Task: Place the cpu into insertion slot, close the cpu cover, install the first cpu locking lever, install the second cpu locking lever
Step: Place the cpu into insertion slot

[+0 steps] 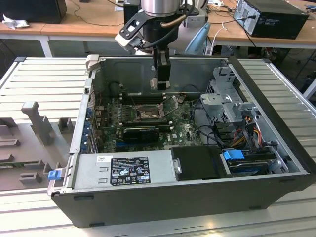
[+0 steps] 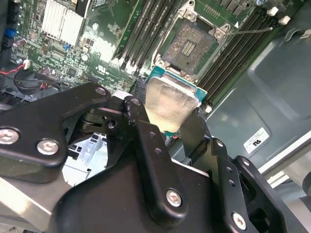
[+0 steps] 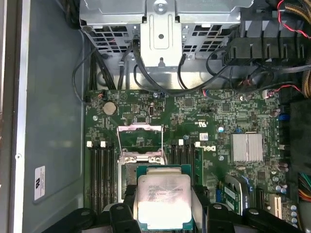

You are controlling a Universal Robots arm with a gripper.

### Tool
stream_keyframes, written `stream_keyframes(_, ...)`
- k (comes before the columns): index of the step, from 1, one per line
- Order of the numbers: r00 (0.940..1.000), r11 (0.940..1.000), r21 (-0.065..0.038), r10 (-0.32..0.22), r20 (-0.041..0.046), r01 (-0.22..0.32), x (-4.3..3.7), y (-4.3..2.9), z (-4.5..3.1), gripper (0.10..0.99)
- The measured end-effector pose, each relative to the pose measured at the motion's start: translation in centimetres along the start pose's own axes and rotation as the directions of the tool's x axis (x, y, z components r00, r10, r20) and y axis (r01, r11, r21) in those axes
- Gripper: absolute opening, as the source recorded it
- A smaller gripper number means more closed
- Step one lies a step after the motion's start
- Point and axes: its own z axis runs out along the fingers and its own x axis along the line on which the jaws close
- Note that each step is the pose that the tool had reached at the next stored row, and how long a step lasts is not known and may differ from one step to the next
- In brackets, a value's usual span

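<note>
The open computer case (image 1: pixel 148 202) lies on its side on the ribbed worktop (image 1: pixel 44 74). Inside it is the green circuit board (image 1: pixel 183 129), which carries the insertion slot (image 1: pixel 147 114). Along the case wall well away from the slot sits a grey power supply (image 1: pixel 123 168). A black card with fins (image 1: pixel 140 132) lies between that supply and the slot. A metal drive cage (image 1: pixel 224 94) with bundled cables stands off to the slot's side, toward the exterior view's right.

The slot itself is empty: in the second wrist view its dark contact field (image 2: pixel 192 46) is bare inside the metal rim. A thin wire lever (image 2: pixel 252 30) is swung out from one corner. The cpu cover (image 3: pixel 140 127) stands raised on its hinge at the slot's edge, and the board shows through its window.

The tool (image 2: pixel 167 116) reaches down into the case near the slot, its two black fingers (image 2: pixel 141 121) clamped on opposite edges of the cpu (image 3: pixel 163 204). The cpu is held off the slot, not seated in it. Its silvery top faces both wrist cameras, away from the board, with a green border showing around it. Being slightly oblong, it has two longer sides. In the first wrist view its edges run parallel to the slot's rim.
</note>
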Motion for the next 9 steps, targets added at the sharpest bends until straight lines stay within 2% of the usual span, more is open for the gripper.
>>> stream_keyframes(9,1.0000,1.0000,0.000,0.000,0.0001,0.000,-0.03,-0.27,1.35,0.529)
